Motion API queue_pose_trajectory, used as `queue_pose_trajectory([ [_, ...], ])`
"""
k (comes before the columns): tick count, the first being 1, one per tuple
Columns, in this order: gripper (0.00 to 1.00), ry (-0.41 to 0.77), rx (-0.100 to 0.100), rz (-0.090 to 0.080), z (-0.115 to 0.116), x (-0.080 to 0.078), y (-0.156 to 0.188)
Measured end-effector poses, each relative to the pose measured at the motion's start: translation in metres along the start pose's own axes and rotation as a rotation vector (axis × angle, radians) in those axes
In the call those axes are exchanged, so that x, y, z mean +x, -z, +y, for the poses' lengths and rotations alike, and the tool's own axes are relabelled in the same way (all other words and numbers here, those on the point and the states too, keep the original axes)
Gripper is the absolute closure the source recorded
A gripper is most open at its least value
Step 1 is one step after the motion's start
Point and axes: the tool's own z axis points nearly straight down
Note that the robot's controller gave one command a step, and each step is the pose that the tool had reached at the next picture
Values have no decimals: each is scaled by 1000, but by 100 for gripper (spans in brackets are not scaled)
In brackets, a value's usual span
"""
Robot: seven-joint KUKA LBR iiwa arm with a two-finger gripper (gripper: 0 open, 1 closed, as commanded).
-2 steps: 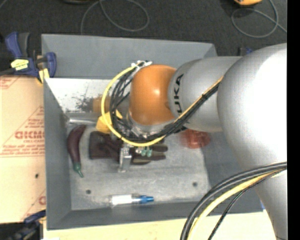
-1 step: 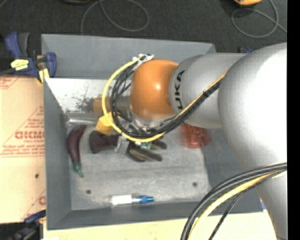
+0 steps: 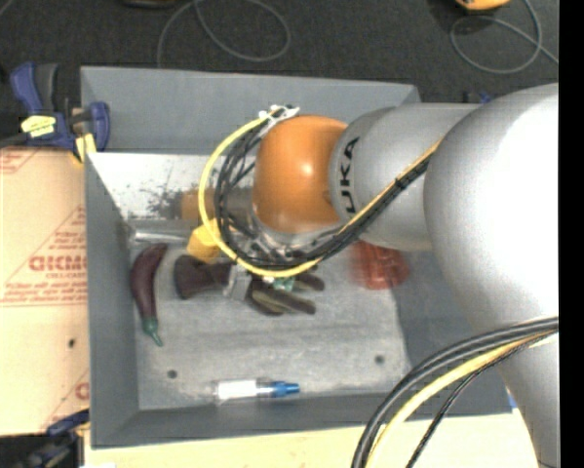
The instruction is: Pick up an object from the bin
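Where the gripper sits: the gripper point(image 3: 272, 273) is low over the middle of the bin point(image 3: 272, 354), under the arm's orange cover point(image 3: 292, 174).
Gripper opening: cannot tell, since cover and cables hide it; nothing can be seen held.
Nearest things: dark flat pieces point(image 3: 284, 302) just on its near side, a dark brown lump point(image 3: 199, 277) just left, and a yellow piece point(image 3: 202, 244) close on the left.
Further off: a purple aubergine toy point(image 3: 145, 291) at the left, a reddish thing point(image 3: 379, 266) at the right, and a white pen with a blue cap point(image 3: 257, 390) well apart by the near wall.
Likely target: the dark flat pieces, judging by position.
Doing it well: centre on one piece, descend straight, close only around that piece, then lift vertically.
Risk: pinching two touching pieces, or nudging the lump.
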Motion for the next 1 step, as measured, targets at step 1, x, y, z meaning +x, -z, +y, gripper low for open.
queue_pose_trajectory([
  [1, 100, -1, 0, 0, 0, 0, 0],
])
